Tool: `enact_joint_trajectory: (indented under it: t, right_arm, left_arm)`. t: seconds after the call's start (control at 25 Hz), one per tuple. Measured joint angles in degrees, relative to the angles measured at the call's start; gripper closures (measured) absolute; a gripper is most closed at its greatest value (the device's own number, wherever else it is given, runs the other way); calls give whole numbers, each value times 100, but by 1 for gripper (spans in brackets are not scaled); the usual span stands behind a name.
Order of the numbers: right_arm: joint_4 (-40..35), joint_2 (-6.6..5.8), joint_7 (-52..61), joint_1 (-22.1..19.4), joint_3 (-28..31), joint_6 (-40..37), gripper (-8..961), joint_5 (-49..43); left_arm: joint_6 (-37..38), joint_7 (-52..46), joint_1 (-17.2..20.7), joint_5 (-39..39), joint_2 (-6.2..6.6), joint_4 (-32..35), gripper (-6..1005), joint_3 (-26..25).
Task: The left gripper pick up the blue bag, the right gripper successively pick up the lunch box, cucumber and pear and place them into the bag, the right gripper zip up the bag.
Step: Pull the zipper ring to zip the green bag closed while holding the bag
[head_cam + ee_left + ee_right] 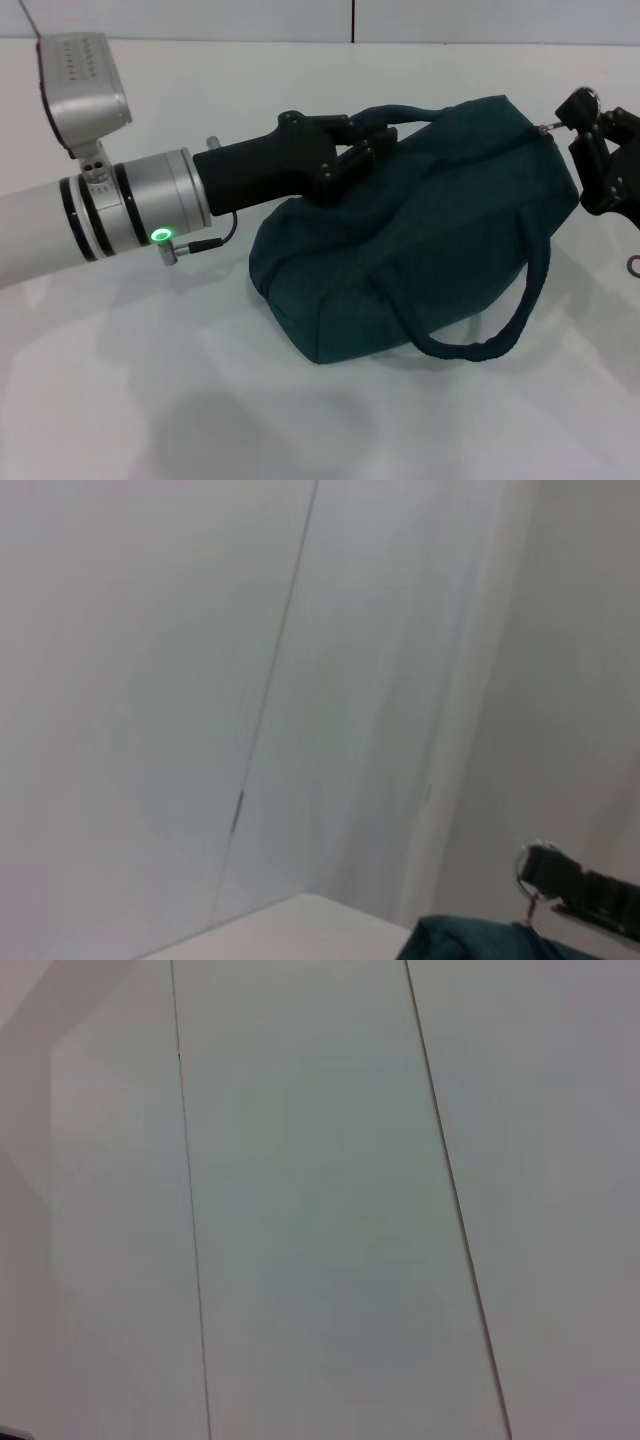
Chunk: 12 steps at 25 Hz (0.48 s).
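The blue bag (420, 230) lies on the white table, its zipper line along the top looking closed. My left gripper (362, 140) reaches in from the left and is closing, still part open, at the bag's upper handle (400, 113). The other handle (500, 320) hangs down the front. My right gripper (573, 110) is at the bag's far right end, shut on the metal zipper pull (546, 128). It also shows in the left wrist view (585, 888) above the bag's edge (470, 940). The lunch box, cucumber and pear are out of view.
The white table (150, 400) stretches to the front and left of the bag. A pale panelled wall (320, 1200) fills the right wrist view and most of the left wrist view.
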Motion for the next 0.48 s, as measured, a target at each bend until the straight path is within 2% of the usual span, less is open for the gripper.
enact_joint_trajectory:
  t: [0.16,0.48]
  right_arm:
    - [2,0,14,5,9,2,936,1]
    - [9,1,15,-6,10,5,935,4]
  left_arm:
    - [105,-29,-27,23,0,-3,868,2]
    - [332,-593,-95,-90,7,63,985,-22]
